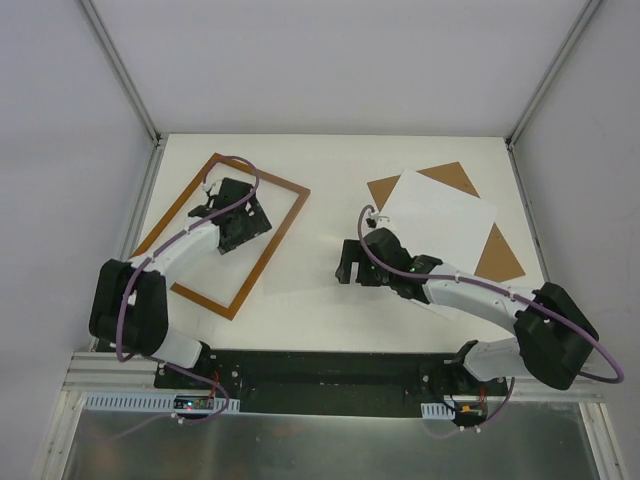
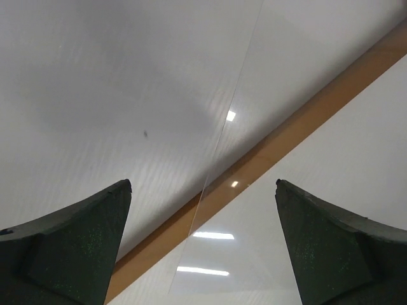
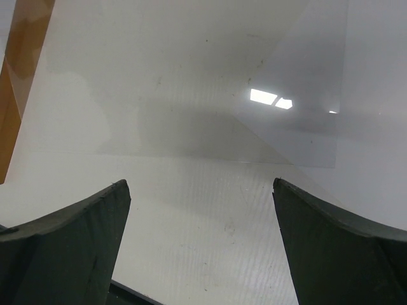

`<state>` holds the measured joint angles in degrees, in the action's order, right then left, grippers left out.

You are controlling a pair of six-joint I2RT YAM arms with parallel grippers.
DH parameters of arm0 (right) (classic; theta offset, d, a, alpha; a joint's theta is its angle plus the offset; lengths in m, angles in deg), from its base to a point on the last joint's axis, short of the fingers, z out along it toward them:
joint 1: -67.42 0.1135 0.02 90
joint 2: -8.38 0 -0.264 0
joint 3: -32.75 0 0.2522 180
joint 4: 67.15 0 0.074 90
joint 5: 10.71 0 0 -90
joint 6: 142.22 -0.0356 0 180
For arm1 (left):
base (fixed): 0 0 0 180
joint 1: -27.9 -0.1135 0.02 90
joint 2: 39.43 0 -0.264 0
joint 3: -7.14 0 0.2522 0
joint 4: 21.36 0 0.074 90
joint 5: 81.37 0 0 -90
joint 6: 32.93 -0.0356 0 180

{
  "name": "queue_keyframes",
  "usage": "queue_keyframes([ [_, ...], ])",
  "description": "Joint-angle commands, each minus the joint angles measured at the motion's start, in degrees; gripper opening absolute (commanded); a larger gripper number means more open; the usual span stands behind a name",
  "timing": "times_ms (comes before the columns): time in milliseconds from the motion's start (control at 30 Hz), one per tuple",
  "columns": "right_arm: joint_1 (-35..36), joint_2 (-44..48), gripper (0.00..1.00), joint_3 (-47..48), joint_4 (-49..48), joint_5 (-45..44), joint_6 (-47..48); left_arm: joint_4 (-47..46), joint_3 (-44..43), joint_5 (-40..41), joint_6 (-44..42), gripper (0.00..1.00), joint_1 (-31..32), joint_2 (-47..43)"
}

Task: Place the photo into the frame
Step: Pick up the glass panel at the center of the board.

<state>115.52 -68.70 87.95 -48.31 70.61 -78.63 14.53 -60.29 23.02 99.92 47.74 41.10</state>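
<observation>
Jaws both spread | white table [image 1: 330, 160] | grey walls [image 1: 330, 60] | frame [image 1: 285, 182] left

White matte tabletop [image 1: 330, 160], faint scuffs and dark specks visible up close. Closed in at back and both sides by plain pale grey walls [image 1: 330, 60]. Slanted aluminium posts [image 1: 121, 70] at both far corners. Black mounting rail [image 1: 330, 368] along near edge. Below that, brushed metal sheet [image 1: 320, 450], possibly lower shelf, hard to tell. Soft, even overhead light, weak shadows. Small bright rectangular lamp glints [image 3: 264, 96] in wrist views.
</observation>
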Motion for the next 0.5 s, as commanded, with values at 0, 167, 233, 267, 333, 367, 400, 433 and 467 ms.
queue_keyframes([
  [0, -0.02, 2.54, 0.96, 3.13, -1.66, -2.30, 2.59, -11.48, -4.77, -14.27, -4.79, 0.94, -6.55, 7.69],
  [167, -1.16, 7.81, 0.96, 0.41, -0.51, -2.65, 5.31, -21.95, -4.86, -28.97, -7.60, 0.91, -12.36, 14.20],
  [233, -1.86, 10.01, 0.95, -0.82, -0.16, -2.21, 6.28, -25.89, -4.95, -33.88, -8.66, 0.91, -14.02, 16.40],
  [267, -2.39, 11.15, 0.96, -1.43, -0.16, -1.78, 6.81, -27.56, -4.87, -36.25, -8.57, 0.91, -14.82, 17.37],
  [333, -3.53, 13.08, 0.96, -2.31, -0.16, -0.90, 7.69, -30.73, -4.69, -40.48, -8.22, 0.91, -16.40, 19.13],
  [367, -4.06, 13.70, 0.95, -2.58, -0.07, -0.54, 7.95, -32.31, -4.78, -42.41, -8.13, 0.91, -17.10, 20.01],
  [400, -4.50, 14.41, 0.96, -2.93, 0.02, -0.28, 8.22, -33.28, -4.86, -44.17, -8.05, 0.91, -17.81, 20.80],
  [433, -4.94, 15.20, 0.95, -3.02, 0.19, -0.02, 8.57, -33.90, -5.13, -46.01, -7.96, 0.91, -18.34, 21.76],
  [467, -5.20, 15.73, 0.96, -3.20, 0.28, 0.16, 8.83, -34.69, -5.30, -47.69, -7.78, 0.91, -18.60, 22.56],
])
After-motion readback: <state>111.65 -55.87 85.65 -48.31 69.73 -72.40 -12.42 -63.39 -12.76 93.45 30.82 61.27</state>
